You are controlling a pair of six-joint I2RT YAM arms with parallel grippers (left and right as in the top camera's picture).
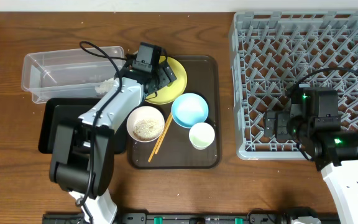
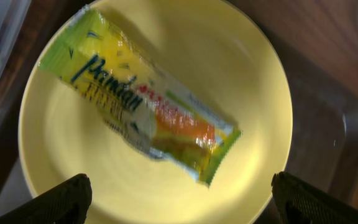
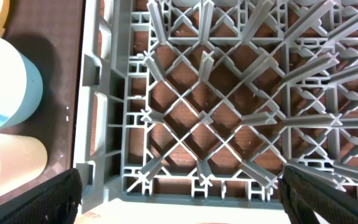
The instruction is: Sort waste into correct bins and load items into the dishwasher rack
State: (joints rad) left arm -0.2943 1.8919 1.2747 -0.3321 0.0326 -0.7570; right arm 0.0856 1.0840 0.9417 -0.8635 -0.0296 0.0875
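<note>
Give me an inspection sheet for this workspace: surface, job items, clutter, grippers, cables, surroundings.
Surface: brown wooden table, dark brown serving tray on it.
Job's things: green-and-yellow printed snack wrapper lying on round yellow plate; white bowl holding rice-like scraps; light blue bowl, small white cup, wooden chopsticks on the tray; clear rectangular plastic tub; shallow black tray; grey plastic dishwasher rack, no dishes seen in it.
Clutter: nothing seen.
Grippers: left gripper open above the plate, empty; right gripper open over the rack, empty.
Cables: black cables along both arms.
Surroundings: nothing seen.
</note>
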